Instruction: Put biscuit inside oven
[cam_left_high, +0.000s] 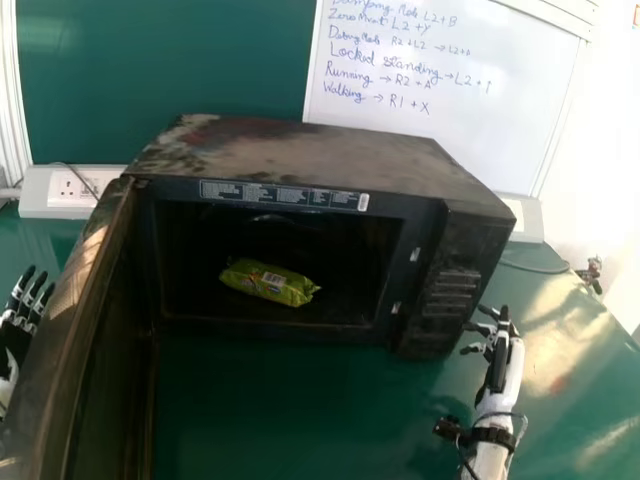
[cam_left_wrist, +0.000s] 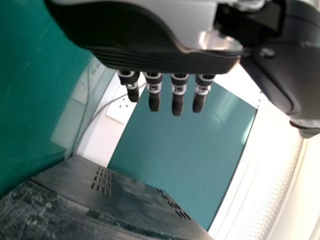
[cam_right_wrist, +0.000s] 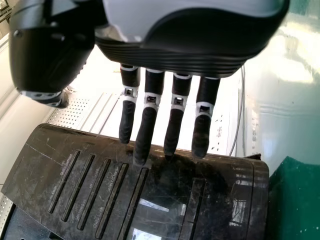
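A green biscuit packet (cam_left_high: 268, 282) lies inside the black oven (cam_left_high: 320, 160), on its cavity floor, touched by neither hand. The oven door stands wide open on the left. My left hand (cam_left_high: 22, 310) is at the far left, outside the door, its fingers straight. In the left wrist view my left hand (cam_left_wrist: 177, 95) has its fingers extended and holds nothing. My right hand (cam_left_high: 497, 350) stands beside the oven's front right corner, by the button panel. The right wrist view shows my right hand (cam_right_wrist: 173, 115) with straight, empty fingers, the oven's button panel (cam_right_wrist: 105, 195) behind them.
The open door (cam_left_high: 95, 330) juts forward between my left hand and the oven's front. A green table (cam_left_high: 280, 420) lies under everything. Behind the oven are wall sockets (cam_left_high: 75, 190) and a whiteboard (cam_left_high: 450, 90). A cable runs at the back right.
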